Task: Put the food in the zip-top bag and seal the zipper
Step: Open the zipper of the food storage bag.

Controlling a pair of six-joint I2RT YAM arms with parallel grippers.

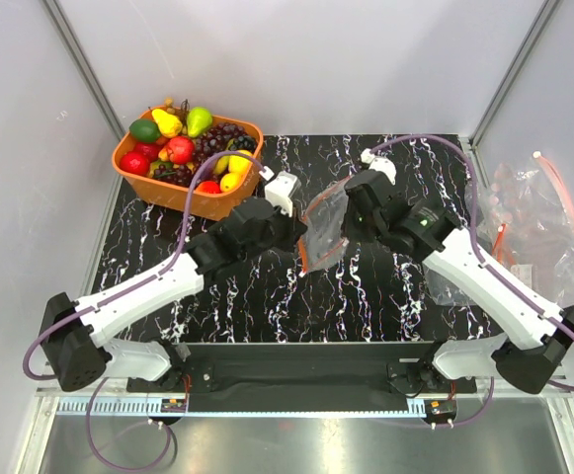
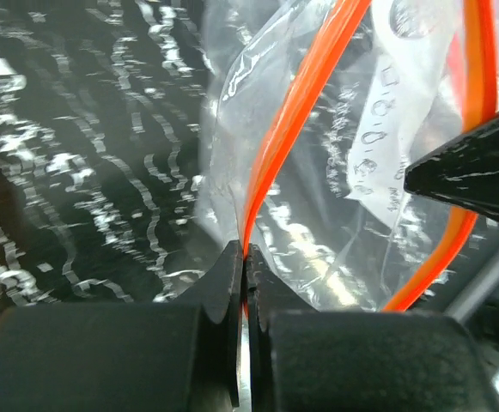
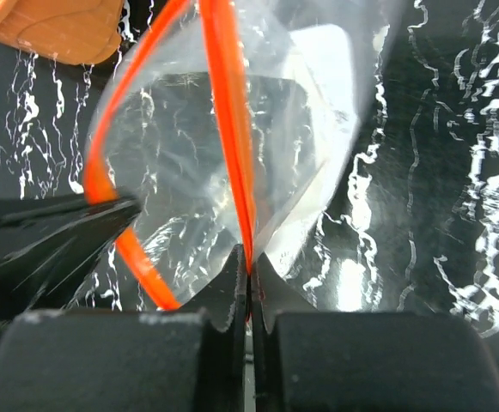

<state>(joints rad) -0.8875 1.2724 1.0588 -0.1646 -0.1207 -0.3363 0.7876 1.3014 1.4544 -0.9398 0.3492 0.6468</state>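
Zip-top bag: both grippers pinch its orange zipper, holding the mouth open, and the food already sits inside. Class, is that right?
One part is wrong. The top external view shows the food in the orange basket, not inside the zip-top bag. The rest holds: the left gripper and right gripper each pinch the zipper, holding the mouth open.

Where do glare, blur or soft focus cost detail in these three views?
Top external: evenly lit and sharp, though the clear thin plastic zip-top bag nearly vanishes against the black white-veined tabletop. Left wrist: the tabletop is streaked and blurred, and the left claw is close and soft. Right wrist: white glare on the bag film; the right claw is dark and featureless.
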